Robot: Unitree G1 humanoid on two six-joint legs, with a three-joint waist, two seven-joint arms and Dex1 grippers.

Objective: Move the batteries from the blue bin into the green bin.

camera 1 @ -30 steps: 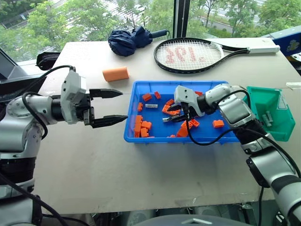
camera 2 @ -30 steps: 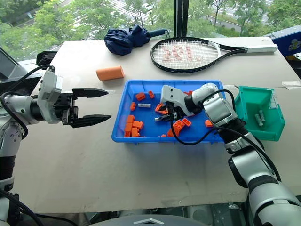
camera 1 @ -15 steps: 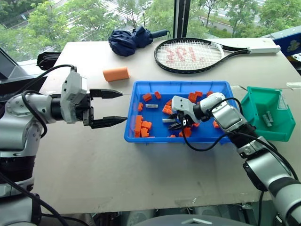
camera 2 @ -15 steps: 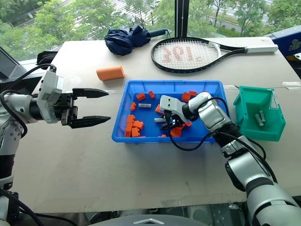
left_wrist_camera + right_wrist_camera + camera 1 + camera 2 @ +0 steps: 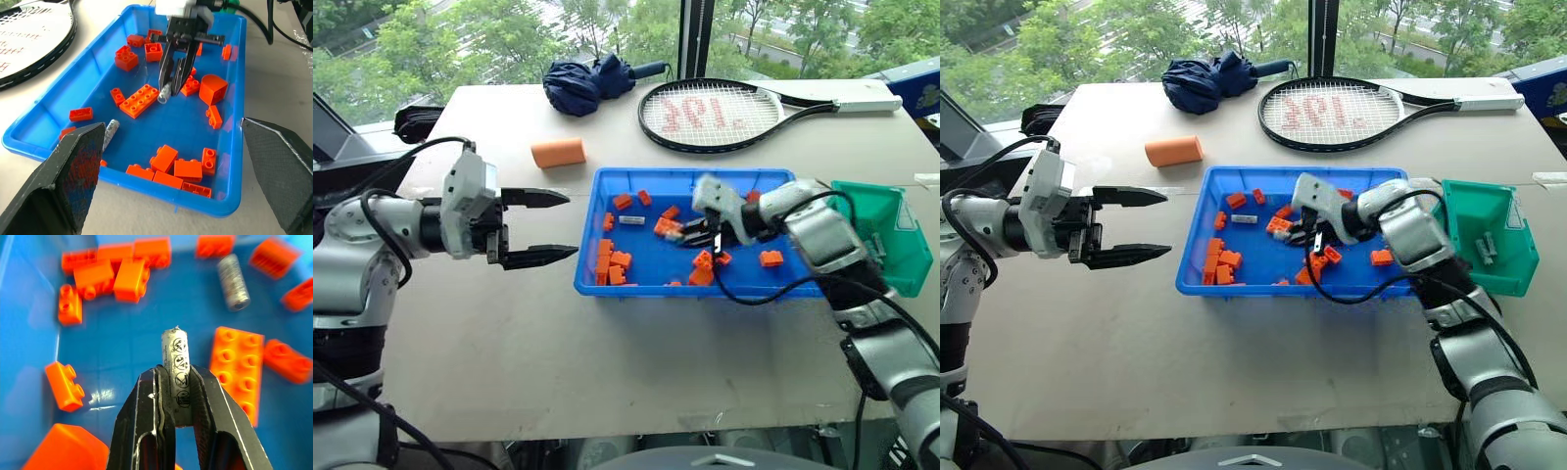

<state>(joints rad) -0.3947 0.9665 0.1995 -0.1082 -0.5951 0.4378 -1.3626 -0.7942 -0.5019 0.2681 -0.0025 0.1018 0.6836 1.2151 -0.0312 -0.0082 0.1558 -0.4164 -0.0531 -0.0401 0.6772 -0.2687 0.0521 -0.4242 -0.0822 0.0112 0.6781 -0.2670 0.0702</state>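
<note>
The right hand (image 5: 177,396) is clamped on a silver battery (image 5: 176,361), gripping its lower part so that the upper end sticks out past the fingertips, and holds it above the floor of the blue bin (image 5: 646,277) among scattered orange bricks (image 5: 611,262). From the left wrist view the battery hangs at the tips of that hand, just beside a long flat orange brick (image 5: 141,100). A second battery (image 5: 629,220) lies loose on the bin floor toward its left end, apart from the held one. The green bin (image 5: 1489,276) sits on the counter (image 5: 607,362) just to the right of the blue bin, with a few grey batteries already lying in it. The left hand (image 5: 540,227) hangs over the counter to the left of the blue bin, its two black fingers spread wide and holding nothing, pointing toward the bin. Farther back on the counter lie a tennis racket (image 5: 715,114), a folded dark blue umbrella (image 5: 587,83) and an orange cylinder (image 5: 557,153).
</note>
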